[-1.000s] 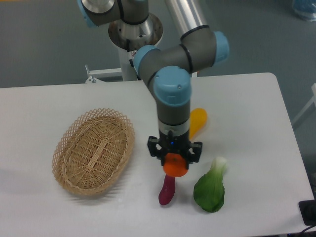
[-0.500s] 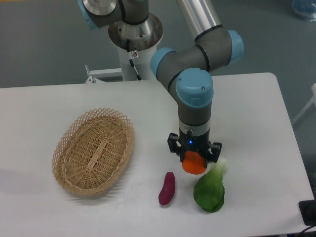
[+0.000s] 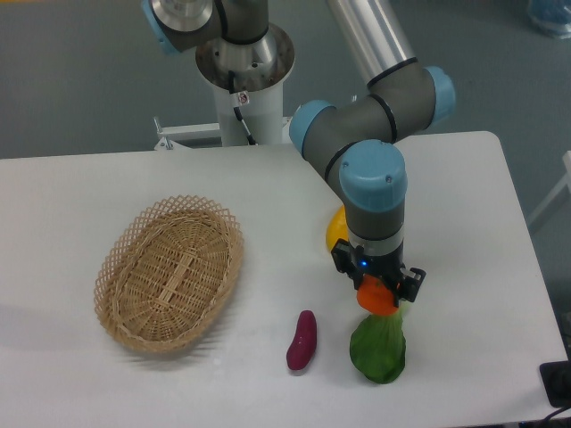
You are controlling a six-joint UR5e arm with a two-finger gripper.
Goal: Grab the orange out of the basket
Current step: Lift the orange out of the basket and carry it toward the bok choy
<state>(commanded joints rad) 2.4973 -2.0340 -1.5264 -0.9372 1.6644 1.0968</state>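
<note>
My gripper is shut on the orange, a small bright-orange fruit, and holds it over the top of a green leafy vegetable at the right front of the table. The basket, an oval tan wicker one, stands far to the left and holds nothing. The arm hides the upper part of the orange.
A green bok choy lies right under the gripper. A purple sweet potato lies to its left. A yellow-orange mango-like fruit shows partly behind the arm. The table's right edge is near.
My gripper has carried the orange to the right, from above the purple sweet potato to above the green vegetable. The yellow fruit is now mostly hidden by the arm.
</note>
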